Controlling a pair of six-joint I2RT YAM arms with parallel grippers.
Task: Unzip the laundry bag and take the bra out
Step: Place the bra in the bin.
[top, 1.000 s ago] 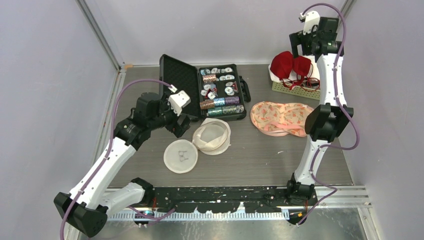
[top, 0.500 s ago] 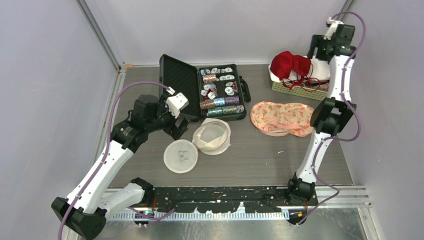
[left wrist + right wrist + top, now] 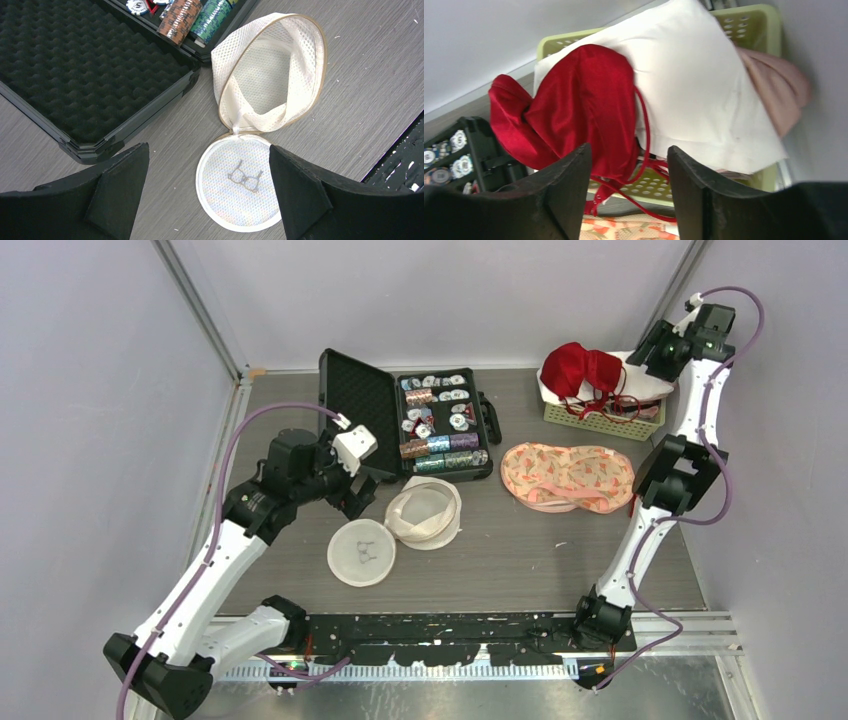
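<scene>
The laundry bag [image 3: 427, 512] lies on the worktop [image 3: 520, 550] in front of the left arm, already unzipped. It is a round white mesh pouch with a tan-edged rim. Its body gapes wide and shows nothing inside. Its flat round lid [image 3: 238, 187] is folded out towards the near edge, with a small grey bra symbol printed on it and still joined to the body at one spot.

The bra [image 3: 579, 102] is well apart from the bag, at the far right corner. It is bright red satin with thin red straps trailing down. It rests on a white cloth [image 3: 704, 85] heaped in a pale green perforated basket [image 3: 756, 17], with a pink cloth [image 3: 793, 95] beside it.

The left fingers [image 3: 120, 187] hang well above the bag's lid, spread wide with nothing between them. The right fingers [image 3: 569, 190] hover over the basket, just beside the bra, also spread apart and empty.

An open black case [image 3: 358, 405] touches the far edge of the bag. It has a foam-lined lid and its tray holds stacks of poker chips [image 3: 440, 445].

In front of the basket, a peach fabric piece [image 3: 565, 476] with a small printed pattern lies flat on the worktop.
</scene>
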